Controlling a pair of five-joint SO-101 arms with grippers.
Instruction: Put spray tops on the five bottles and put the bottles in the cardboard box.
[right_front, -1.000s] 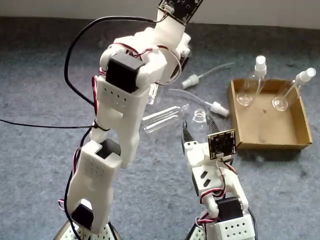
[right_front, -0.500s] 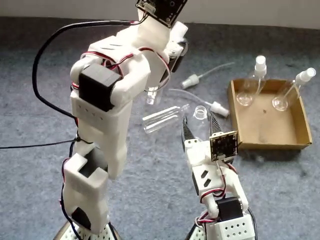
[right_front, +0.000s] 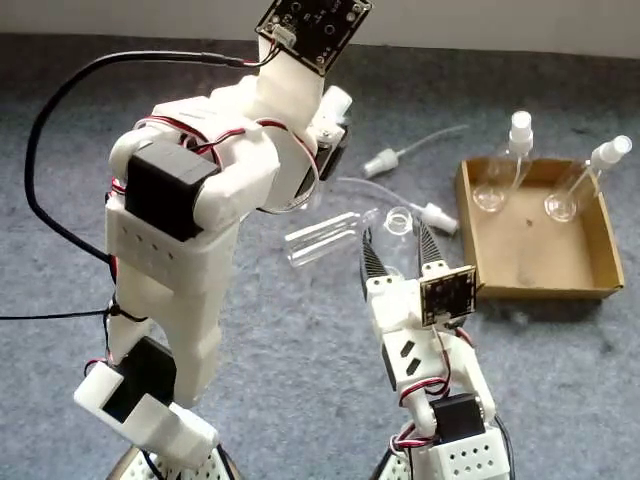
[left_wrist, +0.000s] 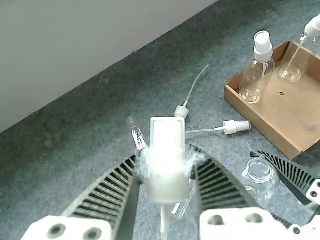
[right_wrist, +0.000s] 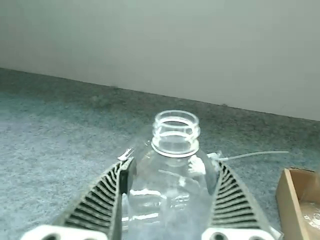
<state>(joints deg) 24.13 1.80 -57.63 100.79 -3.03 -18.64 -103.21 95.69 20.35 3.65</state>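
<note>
Right wrist view, nearest first: the right gripper (right_wrist: 173, 167) is clamped on an open bottle (right_wrist: 172, 150), one ribbed finger pressed to each side of the clear body and the uncapped neck pointing up between them. In the high view that right gripper (right_front: 397, 238) sits just below the middle of the frame above the grey carpet (right_front: 300, 350), with the open bottle (right_front: 398, 220) ringed by its fingertips.

In the left wrist view the left gripper (left_wrist: 166, 157) is closed on a spray top (left_wrist: 165, 142). The white head is squeezed between both pads and its thin tube hangs down between the fingers, raised well above the carpet.

Farther out in the high view, a lying bottle (right_front: 322, 238) rests on its side near the centre, just beside the right gripper's fingertip. Beyond it lie a loose spray top (right_front: 436, 214), close to the box's near corner, and a second loose spray top (right_front: 380, 161), higher in the frame, with its tube trailing toward the upper right.

At the right of the frame, the cardboard box (right_front: 600, 235) holds a capped bottle (right_front: 507, 165) and a second capped bottle (right_front: 585, 180), both at its far side and apart from each other.
</note>
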